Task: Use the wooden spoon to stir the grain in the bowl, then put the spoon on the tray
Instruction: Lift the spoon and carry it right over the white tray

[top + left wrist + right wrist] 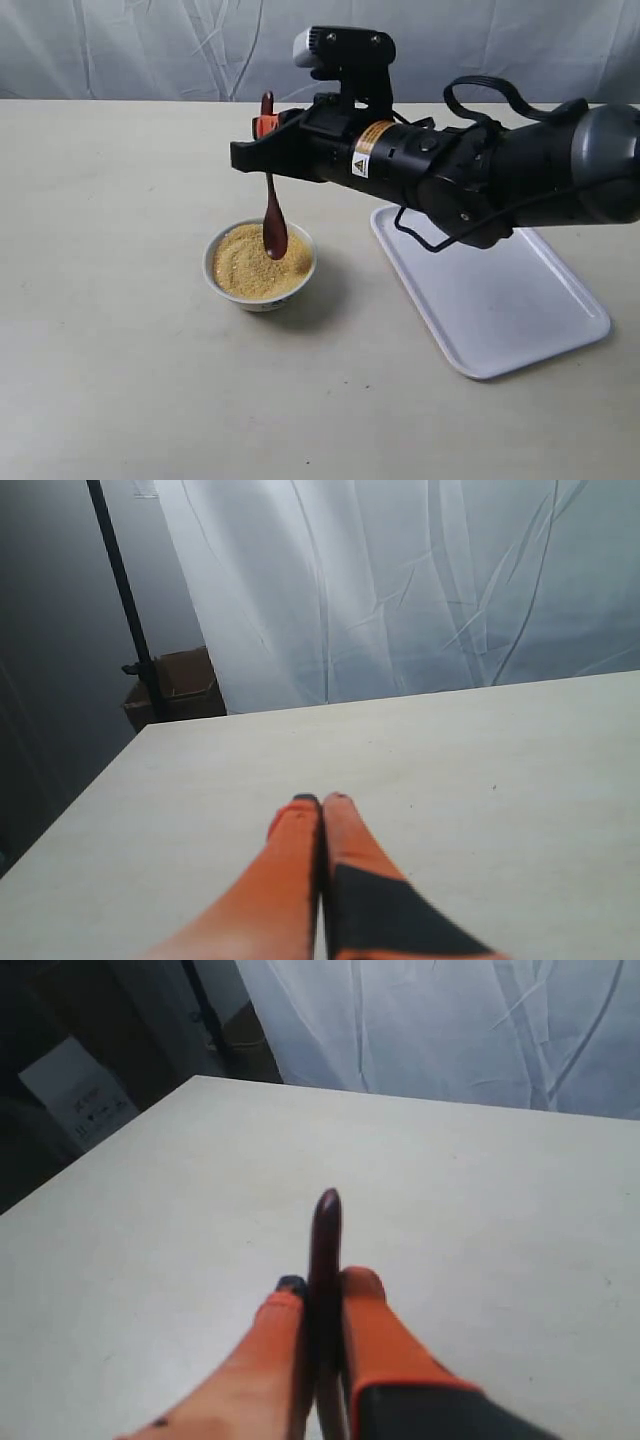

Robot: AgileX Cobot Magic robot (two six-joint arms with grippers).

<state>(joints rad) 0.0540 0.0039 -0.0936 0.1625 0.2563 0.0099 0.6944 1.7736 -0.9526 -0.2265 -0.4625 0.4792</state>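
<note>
A small white bowl (pixel 222 282) of golden-yellow grain (pixel 245 270) stands left of centre on the table. The dark reddish-brown wooden spoon (pixel 273 222) hangs upright, its scoop above the grain, its handle tip (pixel 327 1222) poking above the fingers. My right gripper (pixel 265 128) reaches in from the right above the bowl and is shut on the spoon's handle; in the right wrist view its orange fingers (pixel 375 1320) clamp the handle. My left gripper (pixel 322 802) shows only in its wrist view, shut and empty over bare table. The white tray (pixel 500 300) lies right of the bowl.
A pale cloth backdrop (pixel 120 45) hangs behind the table's far edge. A dark stand pole (pixel 125 610) and a cardboard box (pixel 175 685) sit beyond the table in the left wrist view.
</note>
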